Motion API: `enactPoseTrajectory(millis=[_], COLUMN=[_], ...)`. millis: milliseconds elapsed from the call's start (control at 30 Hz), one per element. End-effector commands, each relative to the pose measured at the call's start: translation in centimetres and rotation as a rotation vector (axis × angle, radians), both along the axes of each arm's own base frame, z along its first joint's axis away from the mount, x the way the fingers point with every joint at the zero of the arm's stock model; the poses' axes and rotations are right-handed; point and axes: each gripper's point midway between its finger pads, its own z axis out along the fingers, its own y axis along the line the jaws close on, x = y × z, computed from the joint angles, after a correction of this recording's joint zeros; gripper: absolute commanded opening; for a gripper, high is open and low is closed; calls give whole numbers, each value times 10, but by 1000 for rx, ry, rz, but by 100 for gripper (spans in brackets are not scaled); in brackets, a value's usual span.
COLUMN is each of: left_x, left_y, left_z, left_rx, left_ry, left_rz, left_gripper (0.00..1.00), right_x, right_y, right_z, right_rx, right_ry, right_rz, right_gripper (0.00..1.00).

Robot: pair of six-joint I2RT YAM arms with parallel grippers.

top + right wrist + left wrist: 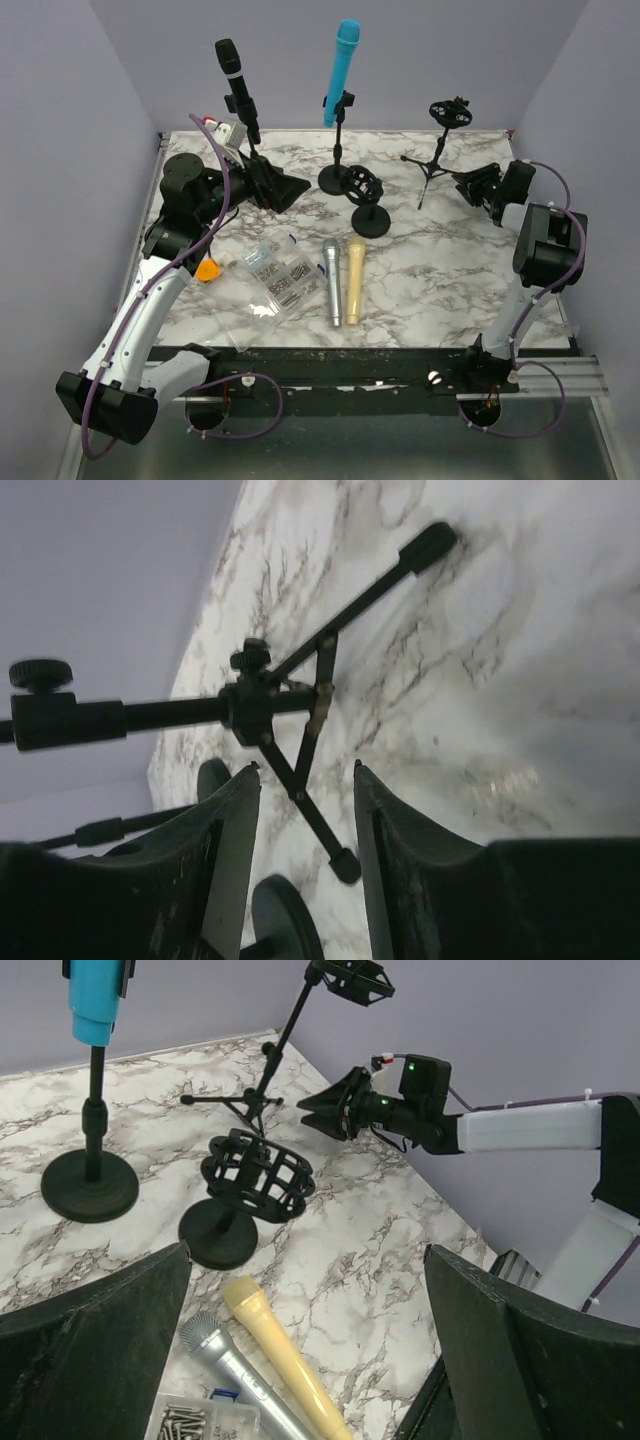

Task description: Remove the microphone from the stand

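Note:
A black microphone (pixel 237 90) stands in a stand at the back left; its foot is hidden behind my left gripper (pixel 285 190). A blue microphone (pixel 343 72) sits in a round-based stand (pixel 340 180) at the back middle, and also shows in the left wrist view (pixel 97 1000). My left gripper (pixel 307 1250) is wide open and empty, well above the table. My right gripper (pixel 470 183) is open and empty, low beside a tripod stand (pixel 432 165). In the right wrist view one tripod leg (pixel 310 815) lies just beyond the gripper (pixel 306 767).
An empty shock-mount stand (pixel 370 200) stands mid-table. The tripod carries an empty shock mount (pixel 450 112). A silver microphone (pixel 332 283) and a yellow microphone (pixel 355 280) lie side by side near the front. A clear box of screws (pixel 270 280) lies left of them.

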Motion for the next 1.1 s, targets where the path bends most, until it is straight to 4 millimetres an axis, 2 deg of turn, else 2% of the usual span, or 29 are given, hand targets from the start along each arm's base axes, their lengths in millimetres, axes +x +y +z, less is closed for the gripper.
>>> enactPoseTrajectory(millis=[0, 33, 133, 167, 267, 300, 500, 800, 1067], left_x=[-3, -3, -2, -2, -1, -1, -1, -1, -2], left_y=[-2, -2, -4, -3, -4, -4, -4, -4, -4], left_z=[6, 5, 4, 4, 2, 2, 2, 2, 3], left_rx=[-15, -15, -16, -16, -19, -19, -20, -22, -23], left_ry=[-12, -10, -5, -2, 1, 4, 5, 9, 1], left_rz=[-26, -30, -39, -38, -38, -41, -40, -42, -41], left_gripper=[98, 98, 98, 98, 98, 98, 98, 98, 98], right_x=[49, 60, 85, 91, 112, 114, 130, 110, 72], right_y=[-25, -29, -34, -35, -41, -42, -39, -24, -11], right_z=[26, 30, 15, 4, -12, -22, -42, -70, -86], right_rx=[10, 10, 43, 54, 58, 60, 56, 44, 24], right_ry=[-162, -179, -159, -134, -101, -75, -21, 76, 143], right_rz=[-86, -90, -90, -92, -86, -88, -60, -19, 6], right_gripper=[37, 34, 29, 26, 24, 24, 25, 29, 30])
